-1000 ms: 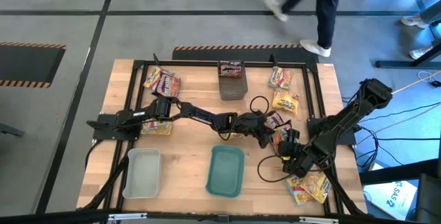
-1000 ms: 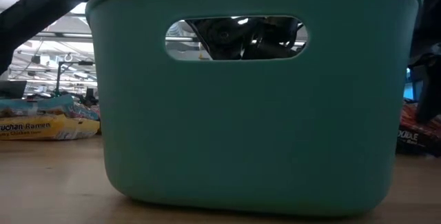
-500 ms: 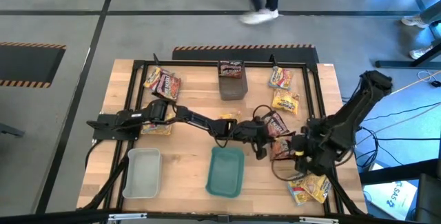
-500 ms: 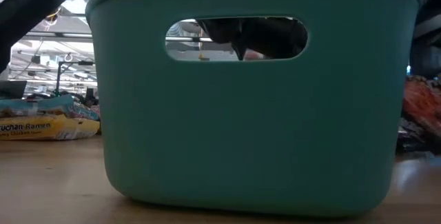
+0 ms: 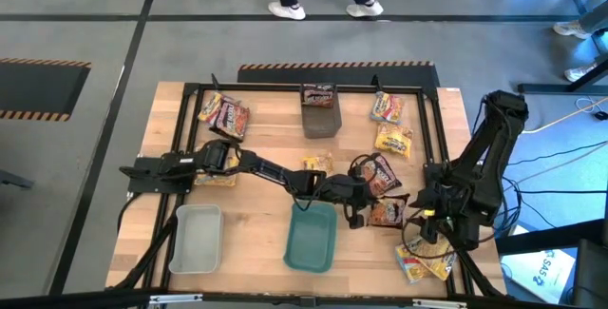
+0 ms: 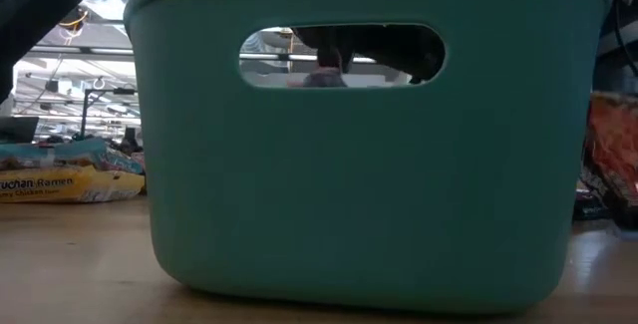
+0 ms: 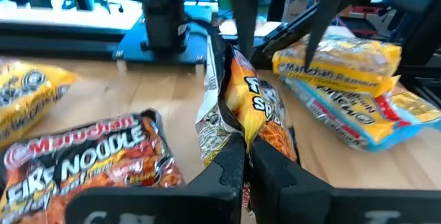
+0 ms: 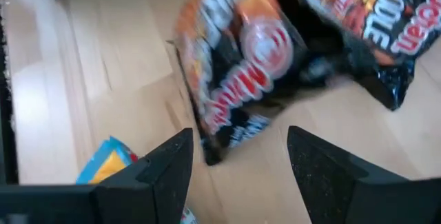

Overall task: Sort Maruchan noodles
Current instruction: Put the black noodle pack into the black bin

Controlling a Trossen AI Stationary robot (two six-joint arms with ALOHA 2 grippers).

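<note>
Left claw (image 7: pixel 244 156) is clamped on a dark noodle packet (image 7: pixel 251 103) right by the teal bin (image 5: pixel 312 237); I'd hold it out toward the right claw before dropping. Right claw (image 8: pixel 238 156) hangs apart close beside that packet.

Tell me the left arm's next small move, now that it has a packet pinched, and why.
Probably hold it out toward the right gripper and let go. The left gripper is shut on the edge of an orange-and-black packet, which hangs upright just beside the tray's far rim. The right gripper is open close beside the held packet, facing it.
</note>
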